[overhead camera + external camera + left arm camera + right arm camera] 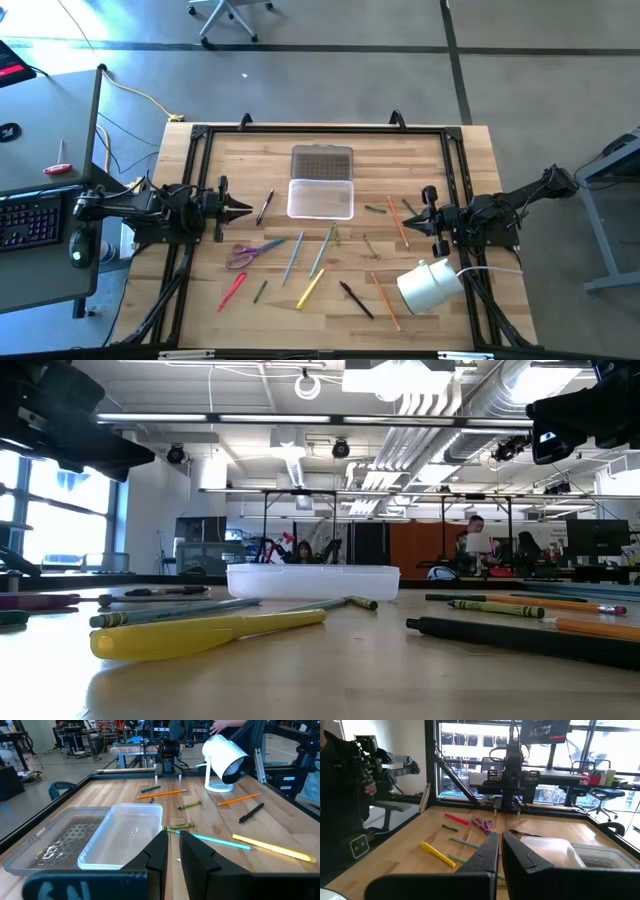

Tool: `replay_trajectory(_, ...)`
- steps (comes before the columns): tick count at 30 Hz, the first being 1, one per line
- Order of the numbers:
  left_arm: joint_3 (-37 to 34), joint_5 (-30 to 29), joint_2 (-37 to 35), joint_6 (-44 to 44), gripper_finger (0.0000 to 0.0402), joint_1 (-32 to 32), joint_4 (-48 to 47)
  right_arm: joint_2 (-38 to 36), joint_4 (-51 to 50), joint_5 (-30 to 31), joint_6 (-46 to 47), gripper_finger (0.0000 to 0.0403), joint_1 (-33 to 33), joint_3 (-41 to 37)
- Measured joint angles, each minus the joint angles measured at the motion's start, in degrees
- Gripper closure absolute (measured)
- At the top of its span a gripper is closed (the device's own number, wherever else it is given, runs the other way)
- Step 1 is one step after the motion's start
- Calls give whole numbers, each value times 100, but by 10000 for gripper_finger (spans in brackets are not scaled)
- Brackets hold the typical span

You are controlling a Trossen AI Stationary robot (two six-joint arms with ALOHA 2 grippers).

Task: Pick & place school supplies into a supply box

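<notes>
The clear supply box (320, 198) sits at the table's centre. Its dotted lid (322, 160) lies open flat toward the far edge. Pens, pencils and markers lie scattered around it: a yellow marker (310, 288), a red marker (232, 290), a blue pencil (293, 256), orange pencils (397, 220), black pens (356, 298) and purple-handled scissors (245, 252). My left gripper (246, 209) hovers part open, left of the box and above a black pen (265, 205). My right gripper (408, 221) hovers shut, right of the box near the orange pencil. Neither touches anything.
A white lamp (428, 285) lies near the table's right near corner, beside my right arm. A black frame (320, 130) runs around the tabletop. A desk with a keyboard (30, 220) stands left of the table. People show in the room beyond.
</notes>
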Motion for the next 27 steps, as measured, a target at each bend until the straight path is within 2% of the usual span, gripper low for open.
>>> replay_trajectory(13,1,-232,2,2,316,-2,184,0,1,6,-11,402,0,0)
replay_trajectory(17,0,-342,0,0,316,-2,197,0,25,374,-363,402,0,0)
replay_trajectory(23,0,-1363,0,-267,316,-2,195,0,27,720,-601,402,0,0)
replay_trajectory(27,1,-1880,0,-603,316,0,176,-4,136,723,-1438,402,0,-1)
